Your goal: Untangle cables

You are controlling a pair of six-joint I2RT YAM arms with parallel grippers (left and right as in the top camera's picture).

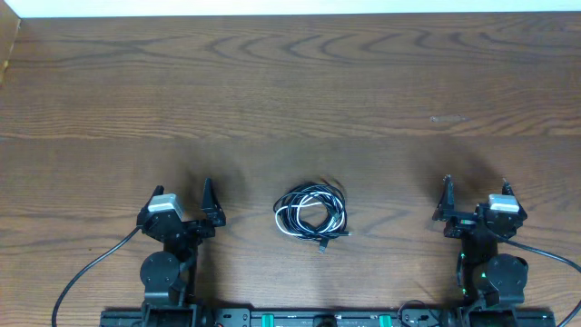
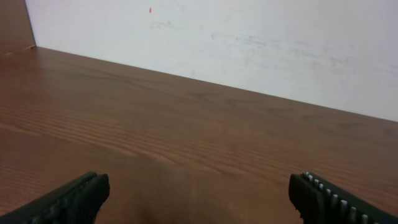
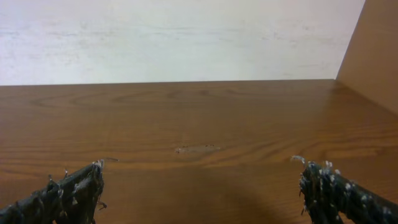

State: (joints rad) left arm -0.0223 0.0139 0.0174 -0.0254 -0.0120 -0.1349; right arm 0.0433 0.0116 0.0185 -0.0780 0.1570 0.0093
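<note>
You see a brown wooden bench [image 1: 290, 91] filling the overhead frame. Your left arm [image 1: 168, 238] sits at lower left and your right arm [image 1: 490, 245] at lower right, both with jaws wide and holding nothing. The cables [image 1: 311, 214], black and white, lie coiled at lower centre between the arms, touching neither.

The brown wooden table [image 1: 290, 82] carries one tangled bundle of black and white cables [image 1: 311, 212], lying near its front edge.
</note>
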